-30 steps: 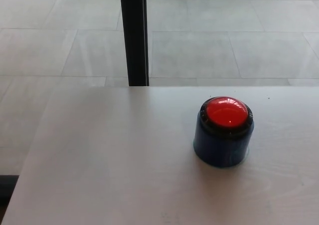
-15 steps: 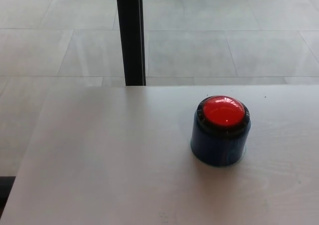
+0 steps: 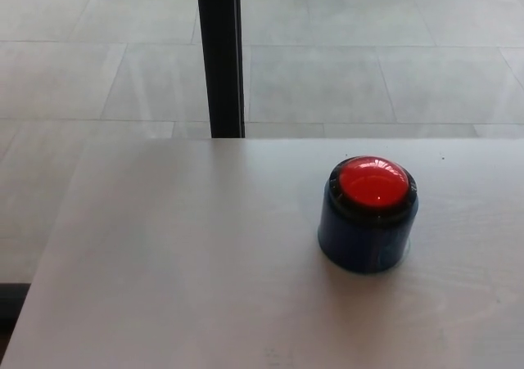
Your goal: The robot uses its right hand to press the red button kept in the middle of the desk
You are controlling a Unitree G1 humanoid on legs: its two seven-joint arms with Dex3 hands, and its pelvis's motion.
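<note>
A round red button (image 3: pixel 373 182) with a glossy domed top sits in a black ring on a dark blue cylindrical base (image 3: pixel 363 242). It stands upright on the pale wooden desk (image 3: pixel 180 263), right of the picture's middle. Neither of my hands nor any part of my arms shows in the head view.
The desk's far edge runs across the picture just above the button, and its left edge slants down to the lower left. A black vertical post (image 3: pixel 219 54) rises behind the far edge. Grey floor tiles (image 3: pixel 368 58) lie beyond.
Only the camera has shifted slightly, so the whole picture slid a few pixels left and back. The button has not moved on the desk.
</note>
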